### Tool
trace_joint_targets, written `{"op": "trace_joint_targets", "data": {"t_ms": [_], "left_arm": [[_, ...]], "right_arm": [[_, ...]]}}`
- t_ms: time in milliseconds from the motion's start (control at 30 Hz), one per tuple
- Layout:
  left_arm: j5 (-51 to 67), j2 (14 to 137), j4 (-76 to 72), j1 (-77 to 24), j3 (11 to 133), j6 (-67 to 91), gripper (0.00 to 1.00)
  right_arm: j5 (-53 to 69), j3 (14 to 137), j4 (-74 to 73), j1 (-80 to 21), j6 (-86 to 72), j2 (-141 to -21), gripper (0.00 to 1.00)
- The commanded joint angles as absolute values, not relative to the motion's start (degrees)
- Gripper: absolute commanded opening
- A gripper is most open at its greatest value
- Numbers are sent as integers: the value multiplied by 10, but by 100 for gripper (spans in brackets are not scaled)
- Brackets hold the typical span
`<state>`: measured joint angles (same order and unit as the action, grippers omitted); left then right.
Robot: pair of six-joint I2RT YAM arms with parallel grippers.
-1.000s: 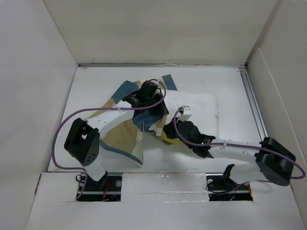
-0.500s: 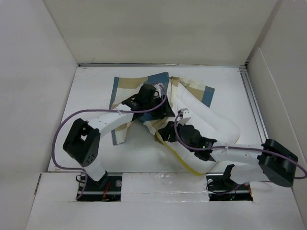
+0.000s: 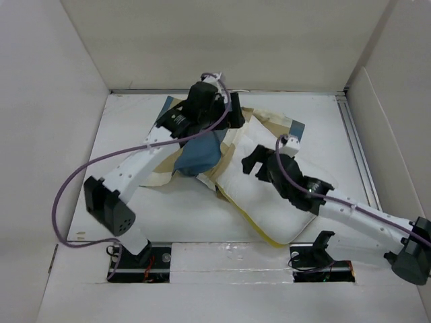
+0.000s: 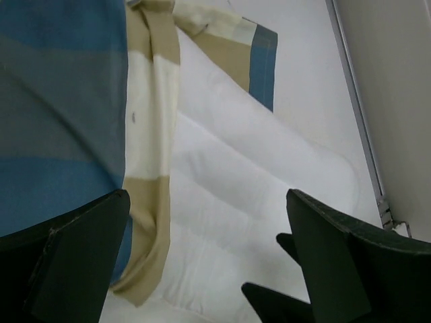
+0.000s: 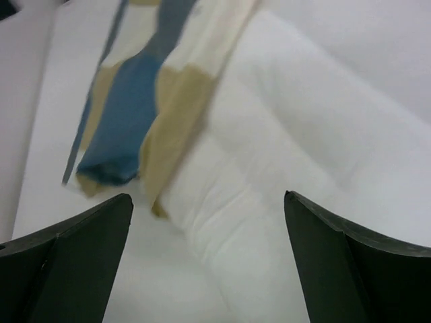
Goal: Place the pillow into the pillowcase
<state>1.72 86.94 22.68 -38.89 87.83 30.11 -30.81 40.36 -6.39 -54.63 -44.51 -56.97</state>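
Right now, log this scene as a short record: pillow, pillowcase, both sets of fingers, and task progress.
pillow: lies diagonally, mostly uncovered
pillowcase: bunched at the pillow's far left end, one flap draped over it
left fingers: spread open above pillowcase and pillow
right fingers: spread open above the pillow, nothing between them
progress: most of the pillow is outside; whether its far end is inside cannot be told
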Motion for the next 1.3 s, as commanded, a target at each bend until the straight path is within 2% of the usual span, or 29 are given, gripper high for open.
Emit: {"op": "trace_joint_targets", "data": {"t_ms": [0,33,100,167,300,433,500,567,600,633,733,833,867,900,933,967,1067,1267], "left_arm": [[2,992,319,-390,1029,220,100],[2,1066,341,-390,1069,209,100],[7,1130,397,-390,1171,177,100],[12,1197,419,-396,1213,162,100],[54,1253,429,-396,1249,142,100],[47,1292,429,-396,1254,136,98],[34,1310,429,-396,1260,142,86],[34,1315,429,-396,1260,149,63],[34,1315,422,-396,1260,149,41],[34,1309,422,-396,1254,155,34],[29,1294,415,-401,1249,160,30],[29,1282,415,-401,1249,160,24],[24,1282,415,-401,1254,160,21],[24,1282,415,-401,1254,160,8],[24,1282,415,-401,1260,160,2],[24,1282,415,-401,1260,160,0],[24,1282,415,-401,1268,155,0],[18,1267,389,-395,1243,155,0]], "right_arm": [[-351,508,-281,-455,-552,-622,99],[-360,518,-305,-443,-568,-639,99],[-375,517,-338,-420,-598,-634,99],[-342,492,-314,-398,-580,-602,99],[-290,452,-266,-327,-519,-584,99],[-302,467,-272,-287,-482,-606,99],[-295,473,-245,-272,-425,-612,99],[-240,484,-195,-249,-362,-617,99],[-214,490,-154,-238,-307,-627,99],[-181,497,-140,-228,-287,-636,99],[-136,533,-78,-180,-219,-691,99],[-35,596,-37,-137,-151,-793,99],[49,616,-31,-128,-136,-828,99],[96,670,-31,-115,-123,-865,99],[135,698,-39,-115,-123,-902,99],[165,723,-53,-107,-110,-972,99],[243,787,-73,-102,-87,-1062,99],[319,789,-80,-102,-81,-1098,99]]}}
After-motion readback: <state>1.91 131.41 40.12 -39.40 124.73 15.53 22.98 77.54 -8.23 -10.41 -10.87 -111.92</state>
